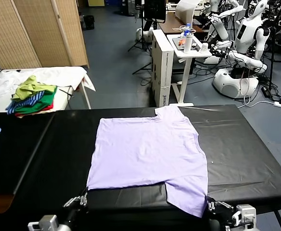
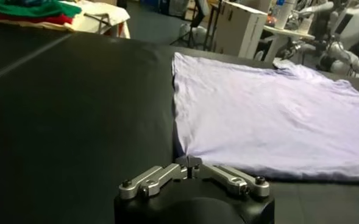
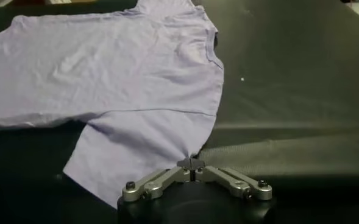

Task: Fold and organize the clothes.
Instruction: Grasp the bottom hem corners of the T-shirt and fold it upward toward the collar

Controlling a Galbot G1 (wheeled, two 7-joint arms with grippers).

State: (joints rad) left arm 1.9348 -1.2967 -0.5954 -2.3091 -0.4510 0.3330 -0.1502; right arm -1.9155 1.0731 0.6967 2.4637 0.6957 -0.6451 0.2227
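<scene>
Both grippers are pinched onto the T-shirt lying flat on the black table: left gripper at the near hem corner, right gripper on the near sleeve edge. Thin, limp fabric will sag and slip; corners suit best.

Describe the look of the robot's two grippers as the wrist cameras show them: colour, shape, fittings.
Both look alike. The left gripper and right gripper each have two silver metal link-bar fingers with dark round screws at the joints, angled into a shallow V that meets at small tips. Each sits on a rounded, glossy black housing. No cables or markings show.
</scene>
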